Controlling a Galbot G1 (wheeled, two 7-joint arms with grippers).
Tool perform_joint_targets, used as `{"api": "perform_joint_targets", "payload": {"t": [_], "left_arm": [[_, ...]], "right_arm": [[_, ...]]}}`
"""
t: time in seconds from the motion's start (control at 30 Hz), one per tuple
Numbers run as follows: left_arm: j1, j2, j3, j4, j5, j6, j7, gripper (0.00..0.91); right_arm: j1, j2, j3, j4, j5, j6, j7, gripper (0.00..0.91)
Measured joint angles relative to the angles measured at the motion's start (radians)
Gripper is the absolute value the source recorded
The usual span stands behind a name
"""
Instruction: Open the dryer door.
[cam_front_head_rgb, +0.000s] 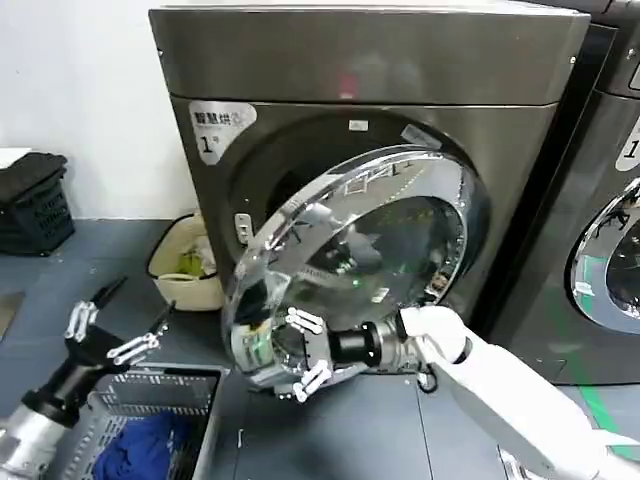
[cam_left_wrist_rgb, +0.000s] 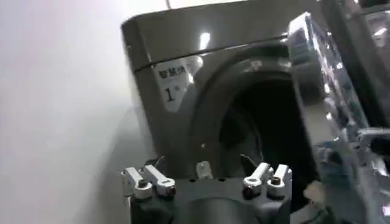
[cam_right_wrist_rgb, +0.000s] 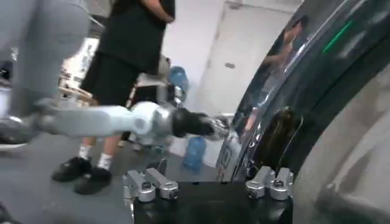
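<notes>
A: Where does the dryer door (cam_front_head_rgb: 360, 250) stand?

B: Swung partly out from the dryer (cam_front_head_rgb: 400, 70), its chrome rim facing the robot. The right gripper (cam_front_head_rgb: 305, 352) sits at the door's lower rim, fingers spread wide, clasping nothing.

A: How to finish well?

B: Press along the hinge arc, smoothly. The left gripper (cam_front_head_rgb: 115, 325) waits well left of the door, fingers open and empty, above the basket (cam_front_head_rgb: 130, 400).

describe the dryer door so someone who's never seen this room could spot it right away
Find the big bronze-grey dryer with the silver corner label reading "1". The dryer door is the large round porthole swung partly open from its front, with the right gripper at its lower edge. Unlike the chrome-rimmed door on the blacker machine beside it, which sits closed, this one stands ajar.
</notes>
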Motion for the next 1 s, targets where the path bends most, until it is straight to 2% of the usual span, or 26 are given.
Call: {"api": "perform_joint_targets", "payload": {"t": [0.23, 0.53, 0.83, 1.0], "left_arm": [[-0.093, 0.064, 0.080, 0.067, -0.005, 0.001, 0.041, 0.907], [-0.217, 0.166, 0.185, 0.167, -0.058, -0.001, 0.094, 0.907], [-0.359, 0.202, 0.349, 0.247, -0.027, -0.014, 0.125, 0.907], [-0.436, 0.185, 0.495, 0.270, 0.004, -0.026, 0.132, 0.907]], "right_arm": [[-0.063, -0.059, 0.079, 0.040, 0.000, -0.009, -0.087, 0.907], [-0.224, -0.144, 0.253, 0.108, -0.004, -0.016, -0.082, 0.907], [-0.589, -0.152, 0.613, 0.203, -0.008, 0.017, 0.022, 0.907], [-0.827, -0.090, 0.869, 0.267, -0.078, 0.044, 0.156, 0.907]]}}
